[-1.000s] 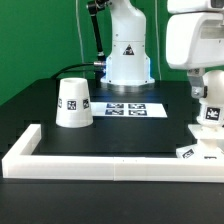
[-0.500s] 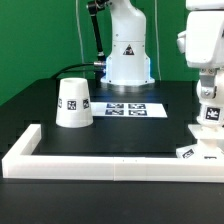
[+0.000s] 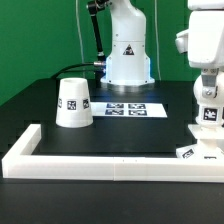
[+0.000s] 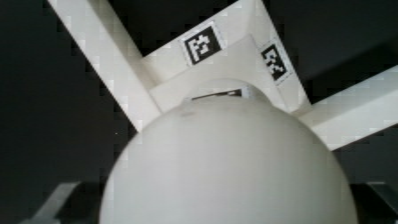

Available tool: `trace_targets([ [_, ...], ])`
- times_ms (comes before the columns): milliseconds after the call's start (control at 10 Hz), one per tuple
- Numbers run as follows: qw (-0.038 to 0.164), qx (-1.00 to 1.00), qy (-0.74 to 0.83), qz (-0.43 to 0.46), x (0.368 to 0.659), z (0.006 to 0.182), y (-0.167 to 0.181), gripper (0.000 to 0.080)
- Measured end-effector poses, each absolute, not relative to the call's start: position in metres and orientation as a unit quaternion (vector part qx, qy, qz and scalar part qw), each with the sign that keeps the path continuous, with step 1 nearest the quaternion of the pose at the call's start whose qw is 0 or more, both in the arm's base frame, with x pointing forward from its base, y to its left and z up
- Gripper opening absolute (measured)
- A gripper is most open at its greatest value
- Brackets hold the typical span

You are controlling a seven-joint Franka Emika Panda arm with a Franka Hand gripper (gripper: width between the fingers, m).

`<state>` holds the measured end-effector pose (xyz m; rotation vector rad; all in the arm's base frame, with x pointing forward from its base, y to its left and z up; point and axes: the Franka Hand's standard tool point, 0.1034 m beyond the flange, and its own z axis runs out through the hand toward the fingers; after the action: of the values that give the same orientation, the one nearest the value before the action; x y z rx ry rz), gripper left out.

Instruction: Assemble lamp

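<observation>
The white cone shade (image 3: 74, 103) stands on the black table at the exterior view's left. My gripper (image 3: 206, 95) is at the exterior view's right, shut on the white ball-shaped bulb (image 3: 209, 113), which carries a tag. It holds the bulb just above the flat white base (image 3: 197, 151), which lies at the right edge with tags on it. In the wrist view the bulb (image 4: 222, 160) fills the lower half. Beyond it lies the tagged base (image 4: 214, 50). The dark fingers (image 4: 50, 203) show only at the bulb's sides.
The long white border (image 3: 110, 161) runs along the table's front and turns back at the left. The marker board (image 3: 127, 108) lies in the middle. The big white robot body (image 3: 127, 50) stands behind it, before a green backdrop.
The arm's white wrist body has turned in place. The bulb in the gripper has stayed almost in place over the base. The shade has not moved.
</observation>
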<state>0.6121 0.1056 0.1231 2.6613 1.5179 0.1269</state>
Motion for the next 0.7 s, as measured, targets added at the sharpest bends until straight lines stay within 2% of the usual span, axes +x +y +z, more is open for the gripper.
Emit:
trace_targets([
  [200,0.036,0.877,0.477,0.042,0.6123,0.1230,0.1033,0.0576],
  [700,0.024,0.961,0.270,0.048,0.6119,0.1225,0.1024,0.0579],
])
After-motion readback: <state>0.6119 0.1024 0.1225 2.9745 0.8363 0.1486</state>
